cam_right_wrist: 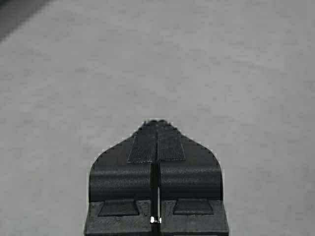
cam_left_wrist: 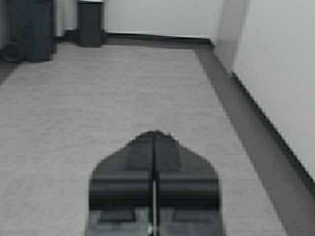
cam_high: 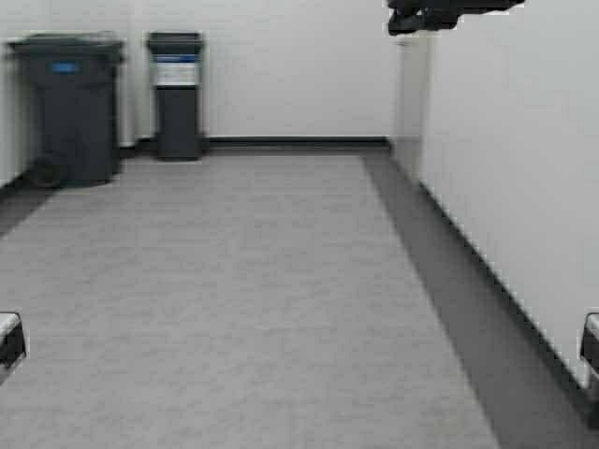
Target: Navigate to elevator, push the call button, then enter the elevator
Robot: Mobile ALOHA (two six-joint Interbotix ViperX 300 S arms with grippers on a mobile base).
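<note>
The elevator and the call button are out of view. I face a hallway with grey carpet (cam_high: 234,299) and white walls. My left gripper (cam_left_wrist: 155,133) is shut and empty, held over the carpet. My right gripper (cam_right_wrist: 157,122) is shut and empty, also over bare carpet. In the high view small parts of the arms show at the lower left edge (cam_high: 9,341) and the lower right edge (cam_high: 590,346).
A large dark wheeled bin (cam_high: 70,108) and a slimmer dark bin with a label (cam_high: 176,94) stand against the far wall at the left. A white wall (cam_high: 524,168) with a dark baseboard runs along the right. A pillar corner (cam_high: 410,103) juts out at the far right.
</note>
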